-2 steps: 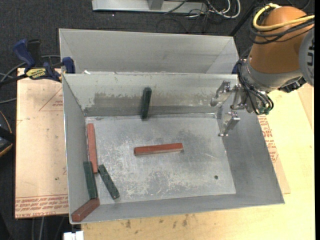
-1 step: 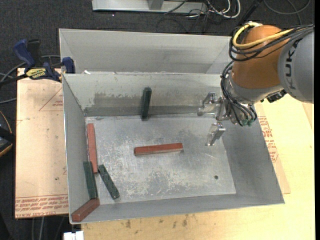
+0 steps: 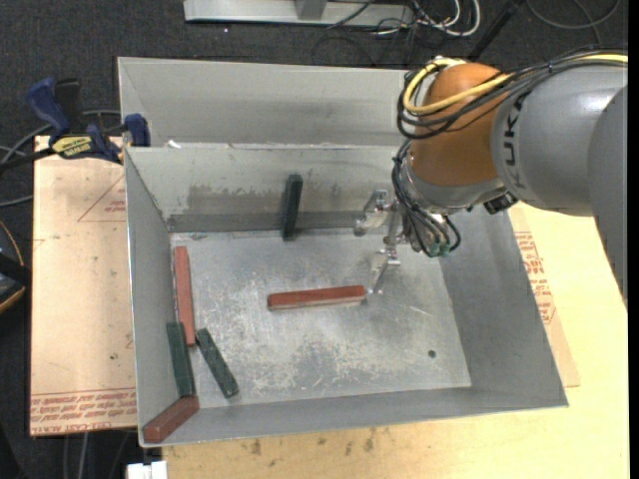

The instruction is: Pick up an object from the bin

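Note:
A flat red-brown bar [image 3: 316, 297] lies near the middle of the bin floor, running left to right. My gripper [image 3: 380, 275] hangs just over the bar's right end, its thin metal fingers pointing down. The fingertips sit close to the bar's end; nothing shows between them. A dark green bar [image 3: 291, 207] leans against the back wall, left of the gripper.
Along the left wall lies a long red-brown bar [image 3: 184, 293]. Two dark green bars [image 3: 179, 358] [image 3: 217, 363] lie at the front left, and another red-brown bar [image 3: 170, 418] rests in the front left corner. The arm with its orange cover reaches in from the right.

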`<act>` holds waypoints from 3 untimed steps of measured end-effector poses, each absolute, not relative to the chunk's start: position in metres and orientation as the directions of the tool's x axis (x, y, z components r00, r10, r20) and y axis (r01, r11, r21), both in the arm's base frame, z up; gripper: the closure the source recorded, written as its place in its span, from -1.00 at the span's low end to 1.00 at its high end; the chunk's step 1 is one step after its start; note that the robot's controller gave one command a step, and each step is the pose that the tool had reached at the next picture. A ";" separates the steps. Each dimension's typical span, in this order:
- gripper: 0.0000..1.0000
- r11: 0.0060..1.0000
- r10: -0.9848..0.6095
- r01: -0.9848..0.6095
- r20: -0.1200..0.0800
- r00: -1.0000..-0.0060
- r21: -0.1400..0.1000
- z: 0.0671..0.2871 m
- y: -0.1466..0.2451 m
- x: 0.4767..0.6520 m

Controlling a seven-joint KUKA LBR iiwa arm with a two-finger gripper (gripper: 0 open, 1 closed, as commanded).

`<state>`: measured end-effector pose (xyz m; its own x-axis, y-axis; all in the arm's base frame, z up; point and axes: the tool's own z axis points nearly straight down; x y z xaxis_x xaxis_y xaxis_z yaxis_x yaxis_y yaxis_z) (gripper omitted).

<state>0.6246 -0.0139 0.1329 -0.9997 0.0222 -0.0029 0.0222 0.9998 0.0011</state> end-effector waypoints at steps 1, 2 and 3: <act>-1.00 0.993 -0.115 -0.115 -0.002 -0.993 0.001 0.132 0.027 0.624; 1.00 0.947 -0.322 -0.322 -0.014 -0.947 -0.001 0.079 0.020 0.602; 1.00 0.947 -0.323 -0.323 -0.014 -0.946 -0.001 0.079 0.020 0.602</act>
<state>0.6024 0.0202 0.0789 -0.9465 -0.3225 -0.0139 -0.3225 0.9466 -0.0014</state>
